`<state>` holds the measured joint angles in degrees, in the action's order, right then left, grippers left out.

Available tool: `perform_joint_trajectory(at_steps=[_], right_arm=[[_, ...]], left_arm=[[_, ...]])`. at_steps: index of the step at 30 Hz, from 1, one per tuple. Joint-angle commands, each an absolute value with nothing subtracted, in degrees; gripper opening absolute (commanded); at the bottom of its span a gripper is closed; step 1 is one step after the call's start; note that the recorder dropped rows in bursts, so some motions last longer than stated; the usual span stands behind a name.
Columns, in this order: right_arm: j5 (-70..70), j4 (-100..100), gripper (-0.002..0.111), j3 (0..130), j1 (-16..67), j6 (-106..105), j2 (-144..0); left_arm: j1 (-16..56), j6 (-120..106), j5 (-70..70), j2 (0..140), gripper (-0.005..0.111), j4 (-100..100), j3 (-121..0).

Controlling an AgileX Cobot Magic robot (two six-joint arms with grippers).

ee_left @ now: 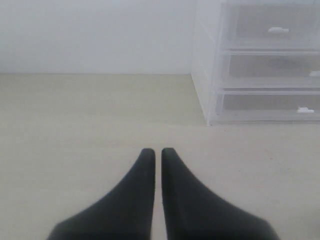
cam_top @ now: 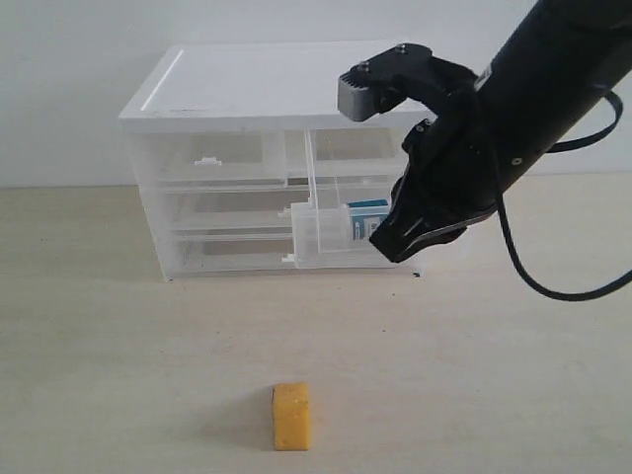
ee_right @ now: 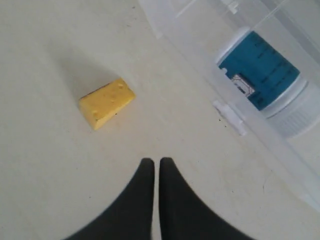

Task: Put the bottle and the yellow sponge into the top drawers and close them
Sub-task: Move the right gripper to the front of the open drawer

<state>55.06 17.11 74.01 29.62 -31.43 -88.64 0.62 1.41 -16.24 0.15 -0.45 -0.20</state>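
Bottle (ee_right: 260, 70) in the pulled-out right top drawer (cam_top: 321, 235).
Yellow sponge (cam_top: 291, 416) on the table (cam_top: 118, 346); left claw (ee_left: 156, 151) and right claw (ee_right: 156, 162) pinched closed, empty.

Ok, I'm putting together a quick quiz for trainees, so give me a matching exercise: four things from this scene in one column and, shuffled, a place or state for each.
Things:
1. small white-capped bottle with teal-blue label
2. orange-yellow foam sponge block
3. left-hand translucent plastic top drawer
4. right arm's black tool

Places or states:
A. pushed fully in
B. shut, holding nothing
C. lying on the pale tabletop
D. inside the pulled-out right top drawer

Pairs: 1-D, 2-C, 3-A, 4-B.
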Motion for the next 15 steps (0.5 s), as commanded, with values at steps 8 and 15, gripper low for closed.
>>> perform_joint_trajectory(at_steps=[8,15], right_arm=[[33.33,16.12,0.0,73.9,29.67,-32.92,-93.91],[33.63,15.91,0.0,73.9,29.67,-33.2,-93.91]], left_arm=[[0.52,1.89,-15.99,0.0,0.004,-0.36,0.0],[0.52,1.89,-15.99,0.0,0.004,-0.36,0.0]])
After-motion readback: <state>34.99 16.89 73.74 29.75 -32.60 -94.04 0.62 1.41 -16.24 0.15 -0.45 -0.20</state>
